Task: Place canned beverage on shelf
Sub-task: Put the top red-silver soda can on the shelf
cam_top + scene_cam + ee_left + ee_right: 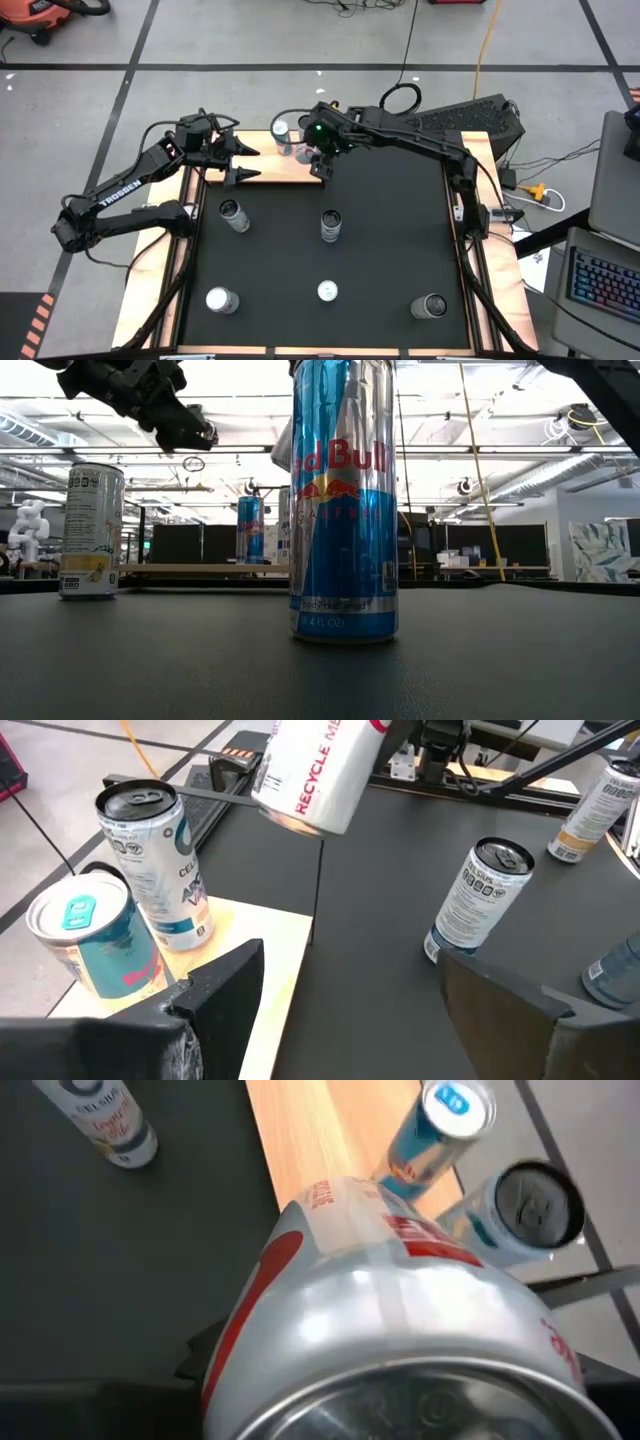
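The shelf [268, 168], a light-wood board, lies at the table's far edge. Two cans stand upright on it: a white one [152, 860] and a blue-topped one [85, 935]. My right gripper [322, 160] is above the shelf's right end, shut on a silver-and-red can [400, 1310]. That held can [320, 770] also shows in the left wrist view. My left gripper [235, 165] hovers open over the shelf's left part. Its fingers [225, 985] are near the two standing cans and touch nothing. My right gripper holds the silver-and-red can by its side wall [250, 1330], one dark finger [200, 1360] showing on either side. The can itself hides the contact. It hangs tilted below the gripper, lower end [300, 815] clear of shelf and mat.
Several more cans stand upright on the black mat [380, 250], among them a white one [233, 213], a tall blue one [331, 225] and one near the front right [429, 306]. Free mat lies between them.
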